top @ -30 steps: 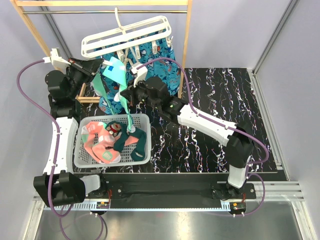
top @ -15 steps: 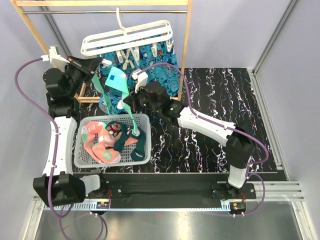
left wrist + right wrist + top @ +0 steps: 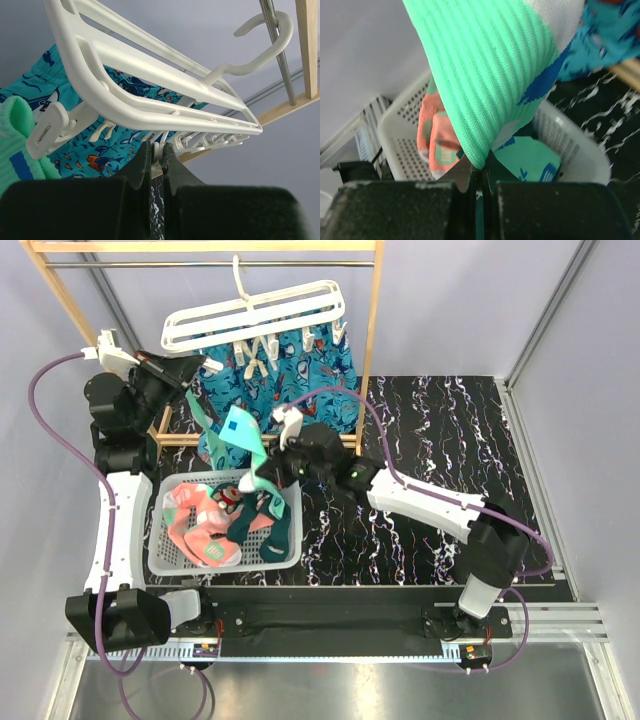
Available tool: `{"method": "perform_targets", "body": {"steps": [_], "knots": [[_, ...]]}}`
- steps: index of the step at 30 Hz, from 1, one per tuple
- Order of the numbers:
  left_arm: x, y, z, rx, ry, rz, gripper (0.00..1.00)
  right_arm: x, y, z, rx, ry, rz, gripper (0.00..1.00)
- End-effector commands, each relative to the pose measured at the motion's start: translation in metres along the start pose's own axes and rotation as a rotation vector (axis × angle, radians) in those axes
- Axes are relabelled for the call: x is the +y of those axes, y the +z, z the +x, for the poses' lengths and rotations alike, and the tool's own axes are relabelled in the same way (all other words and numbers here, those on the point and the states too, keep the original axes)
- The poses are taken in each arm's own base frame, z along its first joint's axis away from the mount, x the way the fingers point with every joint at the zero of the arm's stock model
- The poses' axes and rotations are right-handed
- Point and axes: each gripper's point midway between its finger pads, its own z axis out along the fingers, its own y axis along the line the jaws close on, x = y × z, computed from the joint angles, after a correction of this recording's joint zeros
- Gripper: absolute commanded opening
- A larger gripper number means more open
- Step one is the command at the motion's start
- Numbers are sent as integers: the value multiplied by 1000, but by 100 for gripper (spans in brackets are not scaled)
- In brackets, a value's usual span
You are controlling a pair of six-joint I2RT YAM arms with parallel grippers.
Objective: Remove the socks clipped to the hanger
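1. The right gripper (image 3: pixel 258 478), clamped on the mint sock (image 3: pixel 240 428), has come down from beside the hanger (image 3: pixel 255 315) to the far rim of the basket (image 3: pixel 292 478).
2. The mint sock now trails up and left from that gripper. Whether its upper end is free of the clips cannot be told.
3. The left gripper (image 3: pixel 156 150) has stayed at the hanger, jaws pinched together on a small white clip (image 3: pixel 157 146).
4. Judgement: other socks (image 3: pixel 205 525) already lie in the basket, and this one appears close to joining them, pending release.
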Motion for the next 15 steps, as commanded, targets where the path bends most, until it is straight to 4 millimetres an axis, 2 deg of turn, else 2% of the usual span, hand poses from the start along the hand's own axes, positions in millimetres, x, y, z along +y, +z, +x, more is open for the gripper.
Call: {"method": "perform_targets", "body": {"steps": [1, 2, 4, 5, 7, 8, 9, 10, 11, 13, 14, 15], "knots": [[-17, -3, -14, -31, 54, 34, 0, 18, -3, 40, 73, 74, -51, 0], [-16, -4, -12, -27, 49, 33, 0, 21, 4, 57, 106, 93, -58, 0], [-16, -4, -11, -25, 49, 35, 0, 27, 13, 72, 141, 109, -83, 0], [-15, -4, -10, -23, 50, 33, 0, 25, 23, 92, 189, 128, -81, 0], [-13, -4, -10, -21, 52, 26, 0, 37, 34, 98, 214, 132, -107, 0], [-12, -4, -9, -21, 52, 23, 0, 34, 43, 116, 257, 136, -90, 0], [-11, -4, -9, -20, 52, 20, 0, 40, 50, 112, 252, 132, -97, 0], [-10, -4, -8, -19, 51, 17, 0, 48, 53, 121, 280, 130, -106, 1], [-10, -4, -8, -21, 52, 18, 0, 44, 58, 139, 327, 133, -87, 3], [-10, -5, -8, -17, 60, 13, 0, 51, 61, 145, 347, 126, -80, 9], [-10, -5, -8, -18, 62, 11, 0, 49, 61, 148, 352, 125, -72, 20], [-9, -6, -8, -14, 68, 7, 0, 47, 60, 149, 352, 125, -57, 25]]}}
